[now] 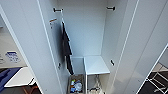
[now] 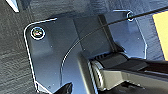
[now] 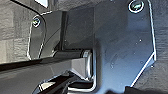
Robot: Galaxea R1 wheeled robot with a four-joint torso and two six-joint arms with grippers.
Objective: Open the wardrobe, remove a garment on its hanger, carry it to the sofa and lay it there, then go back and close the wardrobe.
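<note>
The head view looks into the wardrobe, a tall white cabinet with both doors swung wide, one leaf to each side of the opening. Inside it, a dark grey-black garment hangs flat against the cabinet's left inner wall, near the open left door. Low in the wardrobe sits a white shelf block, and beside that block, on the wardrobe floor, stands a small bin holding mixed items. Short dark rail brackets show high on the inner walls.

The burnt-orange hoodie and its white hanger cannot be found inside the wardrobe. The blue patch beyond the left door, low in the head view, may be part of the sofa, but too little of it shows to be sure; a white table stands just beside it.

Both wrist views look down past the robot's own dark plate and jointed bar to grey carpet. Whether either claw is spread or pressed together cannot be told.

Judged from this, the doors are yet to be shut. The risk is the wide-open leaves: an arm or the base could strike a door edge on a close approach, or a push at a poor angle could slam a leaf or catch the dark garment in the gap.
</note>
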